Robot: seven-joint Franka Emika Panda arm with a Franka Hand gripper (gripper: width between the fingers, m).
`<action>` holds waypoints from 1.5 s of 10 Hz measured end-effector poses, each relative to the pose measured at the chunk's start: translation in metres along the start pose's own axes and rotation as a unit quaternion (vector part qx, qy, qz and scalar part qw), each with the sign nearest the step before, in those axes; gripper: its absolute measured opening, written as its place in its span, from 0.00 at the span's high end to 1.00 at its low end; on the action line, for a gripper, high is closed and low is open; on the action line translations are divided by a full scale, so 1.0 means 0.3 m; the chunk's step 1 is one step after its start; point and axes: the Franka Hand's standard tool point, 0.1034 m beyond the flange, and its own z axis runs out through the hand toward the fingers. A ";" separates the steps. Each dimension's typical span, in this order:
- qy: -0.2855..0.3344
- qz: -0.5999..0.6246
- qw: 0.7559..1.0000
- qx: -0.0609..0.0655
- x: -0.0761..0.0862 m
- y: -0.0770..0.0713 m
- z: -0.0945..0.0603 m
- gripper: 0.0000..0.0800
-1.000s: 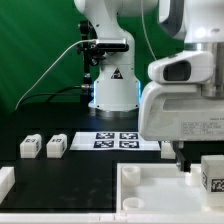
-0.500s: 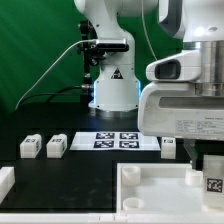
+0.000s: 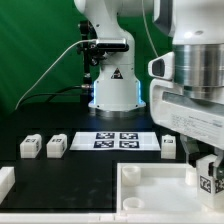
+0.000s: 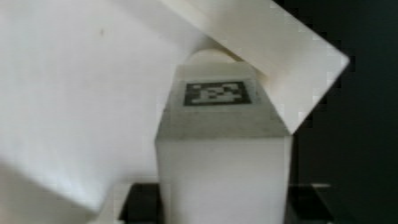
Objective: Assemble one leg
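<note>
Evidently clamped on the leg (image 3: 210, 183), the fingers (image 4: 139, 206) hold it in the white tray-like part (image 3: 150, 190), close to its rim. Turned off-axis, the leg may catch that rim or miss its hidden socket and twist in the grip. Three spare legs (image 3: 30, 146) sit well away on the worktop (image 3: 90, 175).

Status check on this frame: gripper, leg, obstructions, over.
Gripper shut on the leg. Leg upright in the white tray-like part. Spare legs sit apart; nothing seen blocking.
</note>
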 end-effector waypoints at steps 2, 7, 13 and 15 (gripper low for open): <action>-0.048 0.230 0.972 0.009 -0.023 0.001 0.003 0.64; -0.051 0.234 0.971 0.009 -0.028 0.002 0.008 0.27; -0.024 -0.274 0.961 0.012 -0.082 -0.002 0.010 0.19; -0.003 -0.512 0.859 -0.010 -0.055 -0.001 0.029 0.19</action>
